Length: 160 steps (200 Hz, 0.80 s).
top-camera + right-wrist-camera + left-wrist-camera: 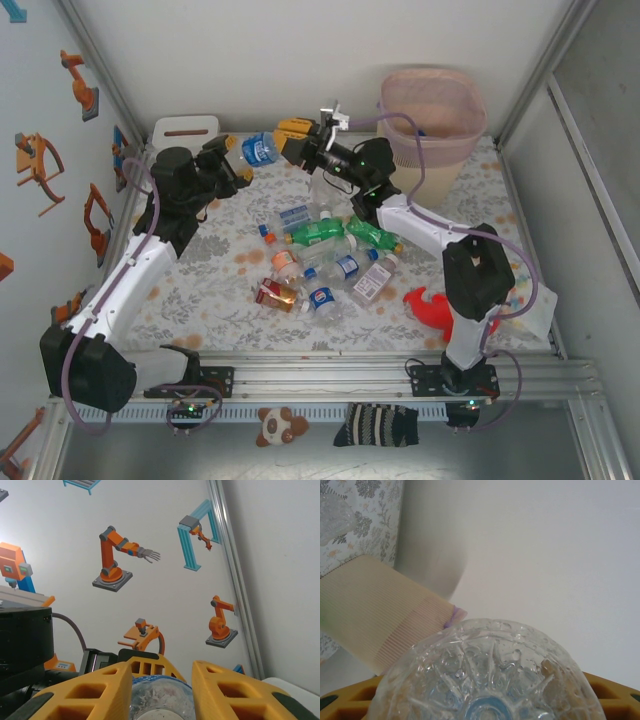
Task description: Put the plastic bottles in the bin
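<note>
A clear plastic bottle with a blue label hangs in the air at the back of the table, held from one end. My left gripper is shut on its left part. My right gripper is part open at its right end. In the left wrist view the bottle's ribbed base sits between the yellow fingers, with the beige bin beyond. In the right wrist view, yellow fingers flank the bottle. Several more bottles, some green, lie mid-table. The bin stands at the back right.
A low white box sits at the back left, just behind my left arm. A red plush toy lies beside my right arm's base. A small stuffed toy and a striped sock lie in front of the rail.
</note>
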{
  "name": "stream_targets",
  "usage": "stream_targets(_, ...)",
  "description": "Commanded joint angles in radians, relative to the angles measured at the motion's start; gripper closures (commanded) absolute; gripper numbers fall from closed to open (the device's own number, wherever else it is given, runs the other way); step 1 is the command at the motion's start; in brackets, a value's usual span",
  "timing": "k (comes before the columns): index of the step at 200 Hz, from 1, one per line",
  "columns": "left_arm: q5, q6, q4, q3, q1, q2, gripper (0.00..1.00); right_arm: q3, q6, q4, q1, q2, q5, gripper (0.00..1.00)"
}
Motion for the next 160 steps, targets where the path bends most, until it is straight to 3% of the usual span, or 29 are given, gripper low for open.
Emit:
stream_targets(1, -0.001, -0.121, 0.039, 0.033, -0.011, -0.014, 0.59, 0.039, 0.028, 0.064, 0.007, 0.023, 0.013, 0.63)
stream_targets(76, -0.026, -0.119, 0.037, 0.030, -0.014, -0.030, 0.59, 0.009, 0.054, 0.105, 0.009, 0.033, 0.023, 0.55)
stream_targets(160, -0.045, -0.113, 0.022, 0.022, -0.014, -0.045, 0.60, -0.074, 0.062, 0.167, 0.009, -0.002, 0.033, 0.56)
